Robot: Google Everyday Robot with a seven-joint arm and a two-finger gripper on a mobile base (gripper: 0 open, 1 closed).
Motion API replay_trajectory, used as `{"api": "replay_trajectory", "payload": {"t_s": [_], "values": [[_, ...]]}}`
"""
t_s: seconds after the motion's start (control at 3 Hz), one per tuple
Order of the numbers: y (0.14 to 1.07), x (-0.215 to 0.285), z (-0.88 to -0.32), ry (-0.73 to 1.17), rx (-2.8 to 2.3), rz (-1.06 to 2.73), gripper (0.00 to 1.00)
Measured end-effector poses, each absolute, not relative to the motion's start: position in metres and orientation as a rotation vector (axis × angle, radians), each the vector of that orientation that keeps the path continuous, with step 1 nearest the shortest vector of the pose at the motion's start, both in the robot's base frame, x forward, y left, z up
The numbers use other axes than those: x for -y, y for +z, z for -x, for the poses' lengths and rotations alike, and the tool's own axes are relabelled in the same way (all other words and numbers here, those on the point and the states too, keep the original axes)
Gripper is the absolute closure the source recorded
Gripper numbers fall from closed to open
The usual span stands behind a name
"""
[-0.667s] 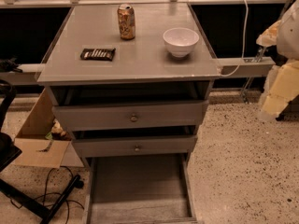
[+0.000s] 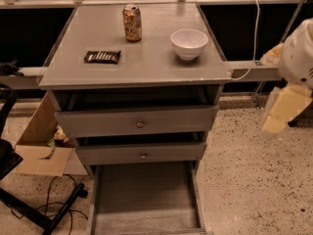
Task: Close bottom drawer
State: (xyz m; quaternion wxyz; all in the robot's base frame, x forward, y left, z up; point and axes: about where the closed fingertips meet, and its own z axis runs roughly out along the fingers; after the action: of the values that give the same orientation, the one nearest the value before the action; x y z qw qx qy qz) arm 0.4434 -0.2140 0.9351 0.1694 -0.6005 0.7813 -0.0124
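Since the earlier frame, only the robot's gripper [image 2: 279,115] has shifted, coming slightly lower and a little nearer the cabinet. The drawers and everything on the cabinet top sit where they were.

View looks down at the front of a grey cabinet [image 2: 63,67] with 3 drawers, standing on a speckled floor [image 2: 254,180]. The bottom drawer [image 2: 146,195], the lowest of the 3, is pulled far out toward the camera. Its long bare plank interior is in full view and holds nothing, and its front edge lies at the bottom of the frame. Above it, the middle drawer [image 2: 142,154] and the top drawer [image 2: 139,123], each with a small knob, appear slightly ajar.

On the cabinet top stand a drink can [image 2: 132,22] at the back, a white bowl [image 2: 189,43] to its right, and a dark snack bar [image 2: 102,57] lying flat at the left. An open cardboard box [image 2: 41,146] rests on the floor to the left of the cabinet.

The gripper, pale yellow below a white arm housing, hangs at the right edge of the view. It is higher than the cabinet top, well apart from the cabinet, and touches nothing. It is fully open.

Judged from this, the task is barely begun. The drawer is fully open, no contact is made, and the whole reach down to the drawer front and the push inward remain.
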Motion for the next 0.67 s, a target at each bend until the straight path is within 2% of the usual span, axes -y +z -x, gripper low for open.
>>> {"api": "replay_trajectory", "payload": {"t_s": [0.33, 0.67], "values": [[0.885, 0.214, -0.432, -0.017, -2.206, 1.682, 0.00], [0.786, 0.198, -0.413, 0.034, -2.202, 1.684, 0.00]]}}
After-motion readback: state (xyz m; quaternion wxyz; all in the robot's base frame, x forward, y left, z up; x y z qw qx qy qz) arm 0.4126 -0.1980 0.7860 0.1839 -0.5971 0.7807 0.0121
